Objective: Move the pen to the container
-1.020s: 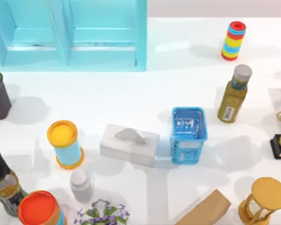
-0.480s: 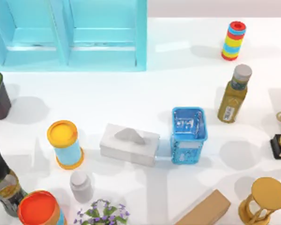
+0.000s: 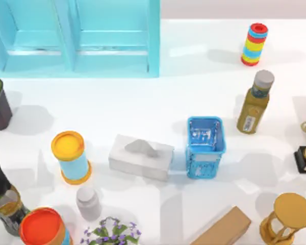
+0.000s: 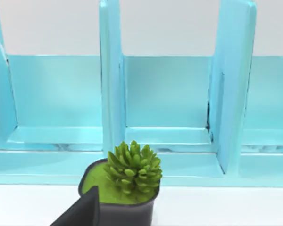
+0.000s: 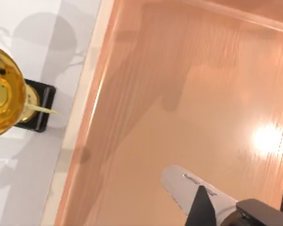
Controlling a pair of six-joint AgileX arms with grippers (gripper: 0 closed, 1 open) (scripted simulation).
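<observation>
Pinching the pen [image 5: 188,188]: right gripper [image 5: 244,205] has its two dark fingers set either side of the barrel, and since the pen hangs in the air I judge it clamped rather than loose. The light grey-white barrel sticks out ahead of the fingers and the dark cap end sits back between them. Directly under the gripper is the inside of an orange wooden tray [image 5: 179,94], not table, so the gripper with the pen is over that container. The gold trophy [image 5: 4,96] on its black base is the nearest thing to it, off to one side just outside its rim.

Progress: pickup looks done, pen is off the surface. Lowering and release are left; the pen is already over the wooden tray, not the blue basket [image 3: 205,145], which stands upright mid-table, well apart from the gripper.

Around the table, judged from the top view:
- the trophy at the view's right edge comes first
- an olive bottle [image 3: 255,104] stands near the basket on the gripper's side
- an hourglass [image 3: 288,217] and a wooden block [image 3: 222,228] sit toward the near edge
- a white tissue box [image 3: 141,156] sits just beside the basket on its far side from the gripper
- a striped ring stack [image 3: 254,44] is toward the far edge

Left gripper [image 4: 85,214] is parked far from all this, just beside a potted succulent [image 4: 132,169] in front of the blue shelf [image 4: 165,94]; cannot tell its state.
</observation>
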